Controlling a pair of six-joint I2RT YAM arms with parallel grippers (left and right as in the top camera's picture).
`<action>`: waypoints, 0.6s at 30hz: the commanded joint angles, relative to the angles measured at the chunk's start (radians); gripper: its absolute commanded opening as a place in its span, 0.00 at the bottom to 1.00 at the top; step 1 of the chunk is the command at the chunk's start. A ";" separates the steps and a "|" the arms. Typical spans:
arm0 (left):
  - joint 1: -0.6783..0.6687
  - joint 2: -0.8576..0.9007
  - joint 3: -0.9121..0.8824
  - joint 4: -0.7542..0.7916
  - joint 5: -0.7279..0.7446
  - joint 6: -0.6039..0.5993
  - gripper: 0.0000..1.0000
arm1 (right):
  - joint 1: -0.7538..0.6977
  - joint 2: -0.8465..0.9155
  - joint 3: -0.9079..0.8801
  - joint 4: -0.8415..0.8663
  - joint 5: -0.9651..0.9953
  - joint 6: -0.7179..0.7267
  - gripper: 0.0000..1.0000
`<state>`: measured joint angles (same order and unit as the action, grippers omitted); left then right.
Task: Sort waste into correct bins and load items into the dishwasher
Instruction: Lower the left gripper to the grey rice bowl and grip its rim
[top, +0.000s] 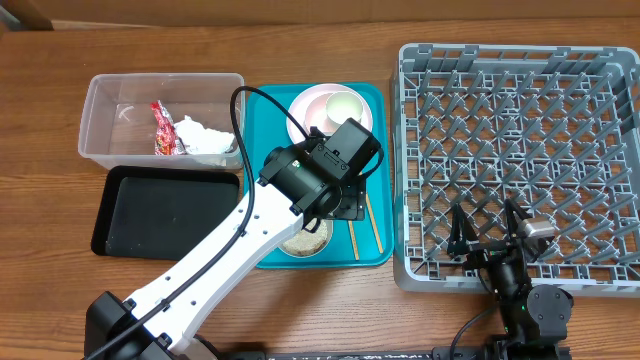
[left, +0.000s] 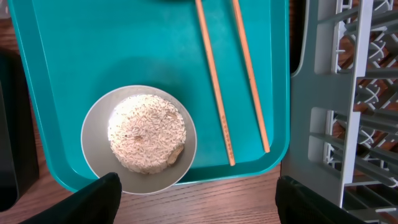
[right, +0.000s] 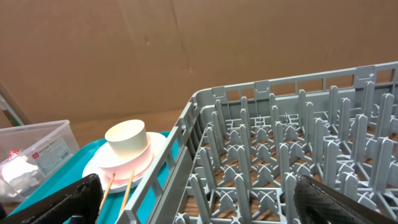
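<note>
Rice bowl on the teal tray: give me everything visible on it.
The bowl is round, shallow, dull grey, plastic by its look, upright and holding a domed mound of white rice. It sits on the teal tray at a corner, apart from the two chopsticks. The left hand hangs open above it, not touching.

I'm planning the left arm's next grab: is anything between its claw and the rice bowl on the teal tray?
Nothing visible does. The left claw hangs open over the teal tray, the rice bowl uncovered below it. The chopsticks lie apart from the bowl, on the side toward the rack.
</note>
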<state>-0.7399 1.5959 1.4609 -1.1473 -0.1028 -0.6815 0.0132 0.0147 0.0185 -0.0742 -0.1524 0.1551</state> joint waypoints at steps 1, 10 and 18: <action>0.000 0.003 -0.008 0.003 -0.029 -0.003 0.81 | -0.003 -0.012 -0.011 0.006 0.001 -0.005 1.00; 0.000 0.003 -0.008 0.063 -0.027 -0.004 0.82 | -0.003 -0.012 -0.011 0.006 0.001 -0.005 1.00; 0.001 0.003 -0.027 0.055 -0.056 -0.030 0.81 | -0.003 -0.012 -0.011 0.006 0.001 -0.005 1.00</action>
<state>-0.7399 1.5959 1.4590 -1.0782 -0.1139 -0.6872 0.0132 0.0147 0.0185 -0.0738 -0.1524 0.1551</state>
